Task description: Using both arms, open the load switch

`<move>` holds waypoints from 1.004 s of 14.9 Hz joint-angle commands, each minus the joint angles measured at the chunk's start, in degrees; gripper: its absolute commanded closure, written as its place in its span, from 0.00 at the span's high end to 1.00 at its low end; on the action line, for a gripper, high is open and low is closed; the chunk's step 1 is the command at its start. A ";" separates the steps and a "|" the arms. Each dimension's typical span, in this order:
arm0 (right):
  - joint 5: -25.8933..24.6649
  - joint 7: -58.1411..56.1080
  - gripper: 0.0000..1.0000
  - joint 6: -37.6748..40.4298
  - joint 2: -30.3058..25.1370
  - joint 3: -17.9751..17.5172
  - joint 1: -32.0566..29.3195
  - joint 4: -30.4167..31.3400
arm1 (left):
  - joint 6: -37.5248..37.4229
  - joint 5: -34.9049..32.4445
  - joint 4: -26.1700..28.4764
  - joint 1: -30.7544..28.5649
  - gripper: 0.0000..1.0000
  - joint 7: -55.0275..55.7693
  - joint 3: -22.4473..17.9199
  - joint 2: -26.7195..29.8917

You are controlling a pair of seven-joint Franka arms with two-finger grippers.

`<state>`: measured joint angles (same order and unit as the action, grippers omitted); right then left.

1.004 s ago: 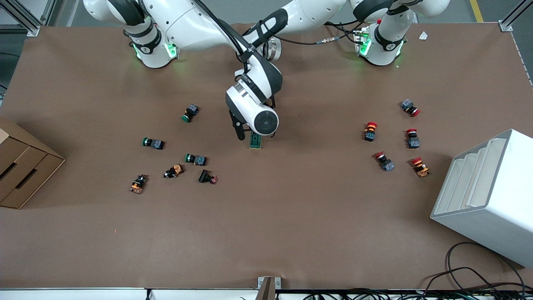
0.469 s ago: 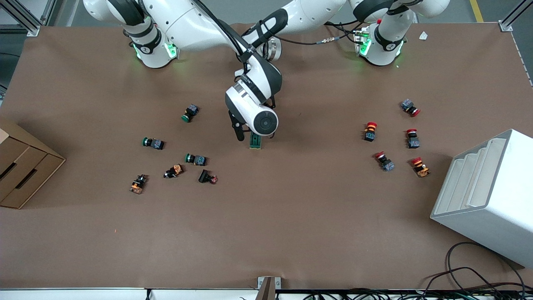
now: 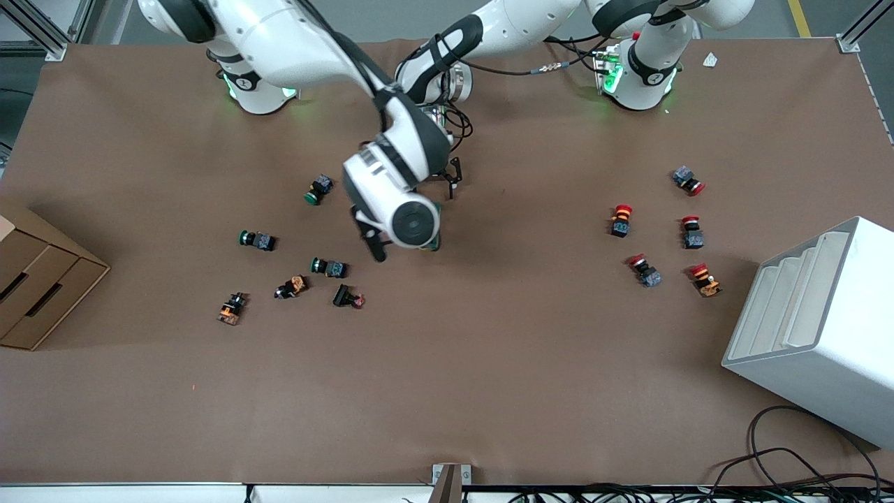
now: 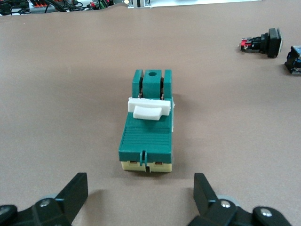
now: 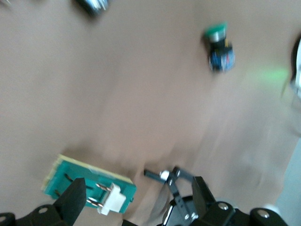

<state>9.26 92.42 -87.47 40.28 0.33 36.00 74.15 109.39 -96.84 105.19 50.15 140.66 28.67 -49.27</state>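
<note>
Load switch (image 4: 146,127) lay flat on table (image 3: 489,363), mid-table, mostly hidden under R wrist in front view; only a green edge showed there. From L wrist view I judged it a small rigid plastic block, light, prob. apt to skid on the brown paper if pushed from one side only. Ribbed green body w/ cream base looked best for clamping across the long sides; white lever (image 4: 146,111) sat across the top near the slotted end, so that's the part to flip, not squeeze. Lever looked thin, wouldn't force it.

Going L to R in front view: right gripper (image 5: 136,200) hung over the switch, wrist tilted toward the green-capped push buttons (image 3: 320,189); fingers spread apart, nothing between them, switch lying just off one fingertip in R wrist view. Left gripper (image 4: 141,197) was low, near the table, pointed along the switch's length at its cream end, fingers wide open and apart from it, not touching.
</note>
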 commanded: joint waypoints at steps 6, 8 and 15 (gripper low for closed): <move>-4.23 -43.68 1.00 7.13 -11.27 -0.86 -21.74 1.96 | 0.74 14.81 -7.44 -0.31 0.98 -7.23 0.60 2.94; -5.12 -53.25 1.00 7.57 -12.32 -0.86 -25.61 1.88 | 0.74 21.04 -7.63 -0.92 0.98 -12.32 0.51 7.32; -11.53 -79.65 1.00 6.87 -14.79 -0.77 -34.06 1.18 | 0.82 45.29 -11.04 -11.02 0.99 -34.46 0.51 22.62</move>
<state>-0.34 16.86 -80.20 27.91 0.75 3.17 73.88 109.74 -58.20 94.85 42.39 112.24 29.07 -30.89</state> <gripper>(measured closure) 0.000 0.009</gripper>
